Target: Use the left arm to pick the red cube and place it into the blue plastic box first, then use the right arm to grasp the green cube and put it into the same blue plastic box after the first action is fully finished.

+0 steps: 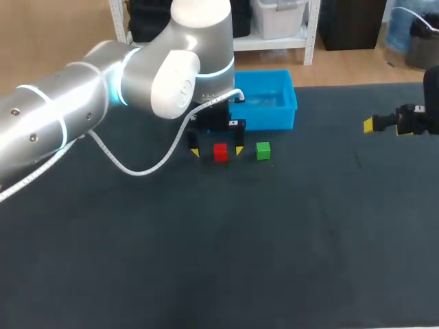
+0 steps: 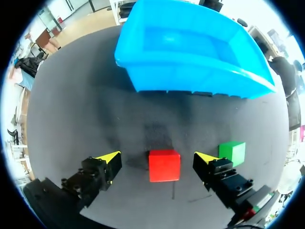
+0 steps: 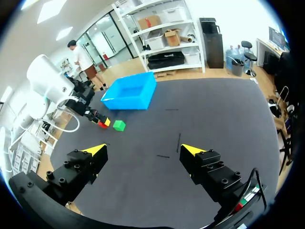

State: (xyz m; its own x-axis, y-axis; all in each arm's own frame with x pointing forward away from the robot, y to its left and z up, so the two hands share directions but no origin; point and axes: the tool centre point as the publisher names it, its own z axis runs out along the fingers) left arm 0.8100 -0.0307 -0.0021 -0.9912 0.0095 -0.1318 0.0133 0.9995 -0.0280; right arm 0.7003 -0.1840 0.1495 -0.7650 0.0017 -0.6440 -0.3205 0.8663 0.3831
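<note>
Dark matte table [image 1: 274, 260], with the red cube [image 1: 220, 151] sitting flat and square-on near the long front wall of the blue plastic box [image 1: 271, 118], and the green cube [image 1: 263, 151] just to its right, not touching. The left arm comes in low from the left, and the left gripper [image 2: 157, 157] straddles the red cube, fingers spread with a gap on each side. The right gripper [image 3: 144, 149] hangs over the table's right side, well apart from the cubes, fingers wide apart.

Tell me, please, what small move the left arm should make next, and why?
Probably close the left gripper: the red cube sits on the table between its open fingers, with a gap on each side.
</note>
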